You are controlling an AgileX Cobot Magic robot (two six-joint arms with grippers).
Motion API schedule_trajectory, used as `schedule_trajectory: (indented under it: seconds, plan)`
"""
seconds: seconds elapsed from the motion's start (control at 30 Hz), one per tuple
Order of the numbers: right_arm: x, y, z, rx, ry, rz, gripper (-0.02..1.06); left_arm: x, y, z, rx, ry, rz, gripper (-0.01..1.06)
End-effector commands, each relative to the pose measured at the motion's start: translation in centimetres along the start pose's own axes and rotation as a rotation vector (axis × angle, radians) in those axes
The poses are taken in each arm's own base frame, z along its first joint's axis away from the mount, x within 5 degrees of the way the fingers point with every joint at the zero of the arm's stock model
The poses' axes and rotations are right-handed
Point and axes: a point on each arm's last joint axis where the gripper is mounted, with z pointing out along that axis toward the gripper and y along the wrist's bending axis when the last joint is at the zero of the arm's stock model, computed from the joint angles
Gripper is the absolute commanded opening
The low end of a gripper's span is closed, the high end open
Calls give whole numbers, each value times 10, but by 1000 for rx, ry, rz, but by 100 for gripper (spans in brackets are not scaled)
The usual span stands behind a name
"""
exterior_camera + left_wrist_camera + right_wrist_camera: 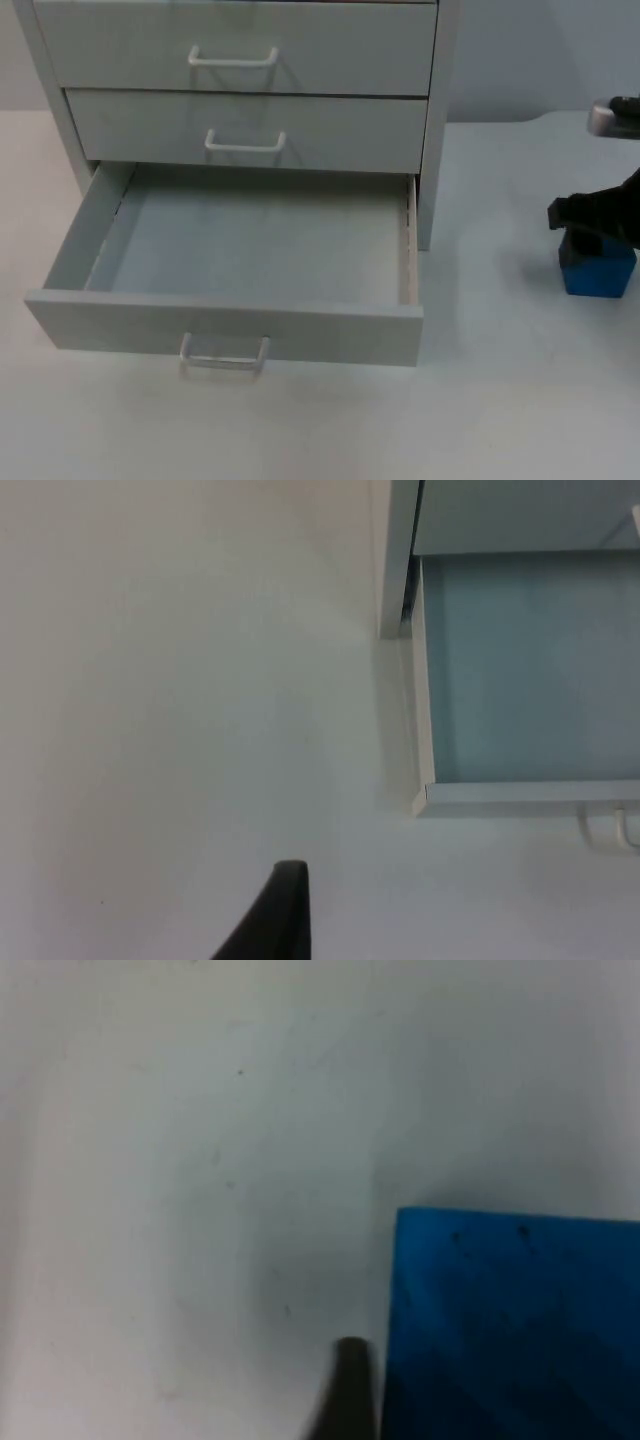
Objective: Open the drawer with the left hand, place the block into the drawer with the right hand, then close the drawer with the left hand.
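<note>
so the bottom drawer (250, 245) is already pulled out and has nothing in it, which leaves the block (598, 268) as the thing to watch. it sits on the table (500, 400) well off to the right of the drawer, past the cabinet's (440, 120) right side. the right gripper (592, 222) is right on top of it, and in the right wrist view one fingertip (350, 1385) sits just beside the block's edge. can't tell if it's clamped yet or just straddling it. no real long axis here, it looks about cube shaped. the left gripper (270, 920) waits over bare table left of the drawer, can't tell its state either. the carry to the drawer looks unobstructed to me.
</note>
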Motion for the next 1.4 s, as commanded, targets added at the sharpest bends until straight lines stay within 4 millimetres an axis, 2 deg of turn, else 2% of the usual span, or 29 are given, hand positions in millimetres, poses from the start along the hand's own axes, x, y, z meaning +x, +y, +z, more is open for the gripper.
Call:
schedule_trajectory:
  seconds: [0.0, 0.03, 0.07, 0.17, 0.23, 0.4, 0.43, 0.5, 0.53, 0.57, 0.67, 0.83, 0.9, 1.03, 1.07, 1.37]
  plan:
    - [-2, 3, -1, -12, -20, -6, 52, -1, 1, -2, -7, -19, 5, 105]
    - [-3, 3, -1, -14, -24, -6, 38, -1, 1, -2, -7, -19, 5, 105]
    - [-3, 3, -1, -14, -24, -6, 38, -1, 1, -2, -7, -19, 5, 105]
    - [-7, 4, -8, -23, -51, -10, 1, -1, 1, -2, -8, -19, 6, 105]
    - [-10, 4, -14, -24, -63, -11, 0, -1, 1, -2, -10, -19, 8, 105]
    - [-22, 1, -67, 3, -100, -3, 0, -2, 1, -2, -10, -21, 8, 105]
    - [-22, 1, -67, 3, -100, -3, 0, -2, 1, -2, -10, -21, 8, 105]
    - [-24, -2, -92, 20, -109, -26, 0, -2, 1, -2, -10, -21, 8, 105]
    - [-25, -1, -112, 22, -132, -45, 0, -2, 1, -2, -10, -21, 8, 105]
    - [-25, -1, -112, 22, -132, -45, 0, -2, 1, -2, -10, -21, 8, 105]
    - [-23, 3, -147, 20, -167, -75, 0, -2, 1, -2, -10, -21, 8, 105]
    - [-19, 13, -177, -1, -221, -117, 0, -2, 1, -2, -10, -23, 8, 105]
    - [-18, 15, -180, -6, -224, -124, 0, -2, 1, -2, -10, -23, 8, 105]
    - [-8, 37, -186, -50, -212, -155, 0, -2, 1, -2, -10, -23, 8, 105]
    - [-8, 37, -186, -50, -212, -155, 0, -2, 1, -2, -10, -23, 8, 105]
    - [15, 99, -188, -209, -232, -223, 0, -2, 1, -2, -10, -25, 8, 105]
